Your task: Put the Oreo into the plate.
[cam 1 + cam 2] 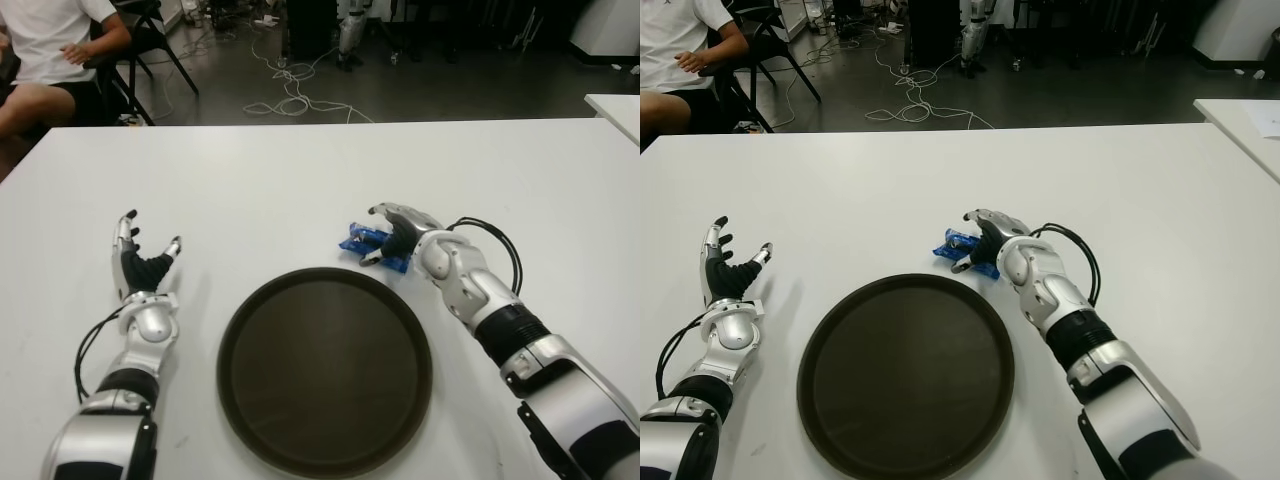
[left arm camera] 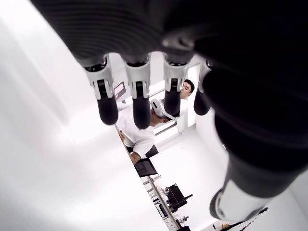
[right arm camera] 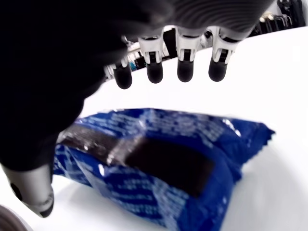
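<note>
Head stereo pair down over the shared table point(image 1: 300, 180); close wrist cameras behind fingers.

The table point(image 1: 300, 180) was plain white. The plate point(image 1: 325, 370) was uniformly dark brown, unpatterned. The Oreo point(image 3: 159, 163) packet was bright blue with fine white print and a dark brown band across it. Both hands, left hand point(image 1: 140, 265) and right hand point(image 1: 400, 238), were silver-grey with black palms and black fingertips. The floor point(image 1: 400, 90) was dark grey.

- The plate point(image 1: 325, 372) sits on the table point(image 1: 300, 180), near the robot.
- The Oreo point(image 1: 372, 247) lies just beyond the plate's far right rim, under the right hand point(image 1: 398, 238).
- The left hand point(image 1: 140, 268) shows left of the plate.
</note>
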Controlling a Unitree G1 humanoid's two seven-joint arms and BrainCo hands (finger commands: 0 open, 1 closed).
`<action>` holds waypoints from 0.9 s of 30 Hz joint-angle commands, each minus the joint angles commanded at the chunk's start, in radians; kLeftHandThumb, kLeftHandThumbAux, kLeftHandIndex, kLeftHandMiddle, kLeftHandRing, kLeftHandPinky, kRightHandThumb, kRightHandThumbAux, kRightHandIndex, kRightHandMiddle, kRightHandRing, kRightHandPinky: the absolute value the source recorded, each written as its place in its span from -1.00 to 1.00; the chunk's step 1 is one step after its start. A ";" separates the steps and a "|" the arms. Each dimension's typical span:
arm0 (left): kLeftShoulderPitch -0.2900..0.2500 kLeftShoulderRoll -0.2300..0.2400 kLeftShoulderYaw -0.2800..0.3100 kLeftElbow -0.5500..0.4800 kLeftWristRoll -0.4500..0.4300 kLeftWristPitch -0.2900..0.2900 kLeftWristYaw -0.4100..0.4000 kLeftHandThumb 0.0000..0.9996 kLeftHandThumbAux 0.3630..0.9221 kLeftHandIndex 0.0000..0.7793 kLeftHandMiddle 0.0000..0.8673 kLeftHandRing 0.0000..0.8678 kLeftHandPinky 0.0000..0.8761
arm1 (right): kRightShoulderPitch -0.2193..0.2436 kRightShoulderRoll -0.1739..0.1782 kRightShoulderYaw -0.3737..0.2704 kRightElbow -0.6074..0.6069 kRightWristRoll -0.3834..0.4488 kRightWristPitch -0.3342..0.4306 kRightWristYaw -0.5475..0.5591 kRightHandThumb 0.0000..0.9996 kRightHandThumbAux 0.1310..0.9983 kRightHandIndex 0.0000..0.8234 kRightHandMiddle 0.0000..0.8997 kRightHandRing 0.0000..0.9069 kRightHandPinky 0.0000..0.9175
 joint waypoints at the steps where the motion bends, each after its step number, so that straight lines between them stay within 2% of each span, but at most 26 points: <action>1: 0.000 0.000 0.000 0.000 0.000 0.000 0.000 -0.51 0.45 -0.72 -0.77 -0.71 -0.55 | 0.000 0.001 0.000 -0.001 0.000 0.002 0.001 -1.00 0.23 -1.00 -1.00 -1.00 -0.96; 12: 0.003 0.000 0.000 -0.002 -0.002 -0.011 0.000 -0.51 0.45 -0.71 -0.71 -0.63 -0.47 | -0.003 0.005 0.001 -0.015 -0.002 0.038 0.018 -1.00 0.21 -1.00 -1.00 -1.00 -0.97; 18: 0.002 0.000 0.002 -0.001 -0.005 -0.011 -0.003 -0.48 0.48 -0.70 -0.74 -0.66 -0.51 | -0.003 0.002 0.009 -0.027 -0.008 0.056 0.034 -1.00 0.23 -1.00 -1.00 -1.00 -0.96; 27: 0.001 0.002 -0.001 0.000 -0.002 -0.001 -0.006 -0.53 0.44 -0.72 -0.74 -0.68 -0.56 | -0.008 -0.002 0.018 -0.033 -0.011 0.073 0.055 -1.00 0.27 -1.00 -1.00 -1.00 -0.96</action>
